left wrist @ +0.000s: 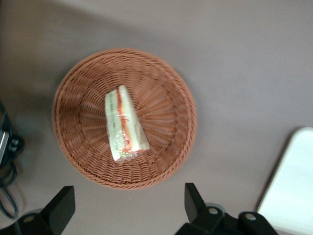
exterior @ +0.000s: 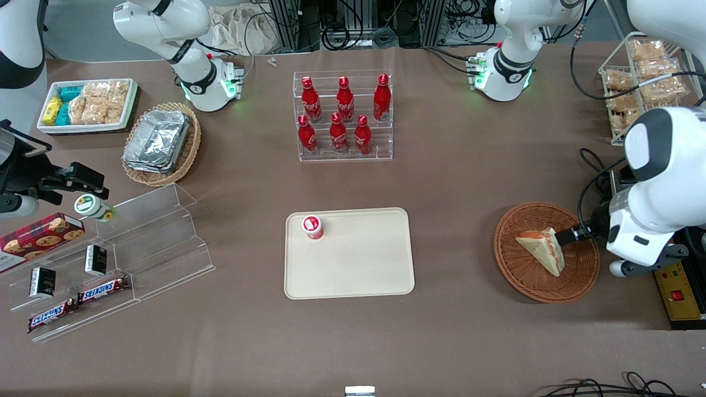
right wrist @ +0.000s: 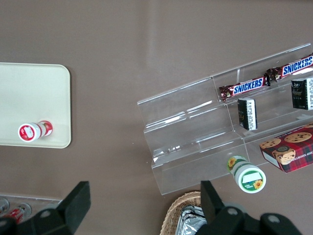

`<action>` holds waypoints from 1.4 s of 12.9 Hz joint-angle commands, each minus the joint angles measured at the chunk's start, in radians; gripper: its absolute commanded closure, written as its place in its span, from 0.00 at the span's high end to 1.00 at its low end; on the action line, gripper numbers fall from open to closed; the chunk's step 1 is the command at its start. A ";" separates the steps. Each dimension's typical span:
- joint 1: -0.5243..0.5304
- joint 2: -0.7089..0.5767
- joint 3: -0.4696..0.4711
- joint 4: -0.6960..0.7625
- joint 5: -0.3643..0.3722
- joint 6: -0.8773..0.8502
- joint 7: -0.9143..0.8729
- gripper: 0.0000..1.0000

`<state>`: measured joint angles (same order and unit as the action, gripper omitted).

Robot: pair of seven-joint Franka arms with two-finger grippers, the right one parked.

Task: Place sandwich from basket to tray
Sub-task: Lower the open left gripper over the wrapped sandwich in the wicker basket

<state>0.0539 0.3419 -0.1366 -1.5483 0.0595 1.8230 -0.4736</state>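
Note:
The sandwich (exterior: 543, 249) (left wrist: 123, 125), a wrapped pale wedge with red and green filling, lies in the round reddish-brown basket (exterior: 513, 275) (left wrist: 166, 88). My left gripper (exterior: 571, 236) (left wrist: 128, 203) hangs above the basket's rim at the working arm's end of the table. It is open wide, with nothing between its fingers (left wrist: 195, 198), and it stays apart from the sandwich. The cream tray (exterior: 353, 270) (left wrist: 293, 186) (right wrist: 29, 93) lies flat mid-table, beside the basket toward the parked arm's end.
A small red-capped bottle (exterior: 313, 226) (right wrist: 33, 131) stands on the tray's corner. Farther from the camera stands a clear rack of red bottles (exterior: 345, 116). A wire rack of snacks (exterior: 640, 77) and a yellow control box (exterior: 678, 292) flank the working arm.

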 commanded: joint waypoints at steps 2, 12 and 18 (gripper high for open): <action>-0.006 0.020 -0.008 -0.050 0.052 0.038 -0.178 0.99; 0.052 0.000 -0.005 -0.375 0.052 0.422 -0.177 0.99; 0.055 0.006 -0.003 -0.478 0.052 0.564 -0.177 0.99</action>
<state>0.0995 0.3726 -0.1331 -1.9682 0.0909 2.3326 -0.6359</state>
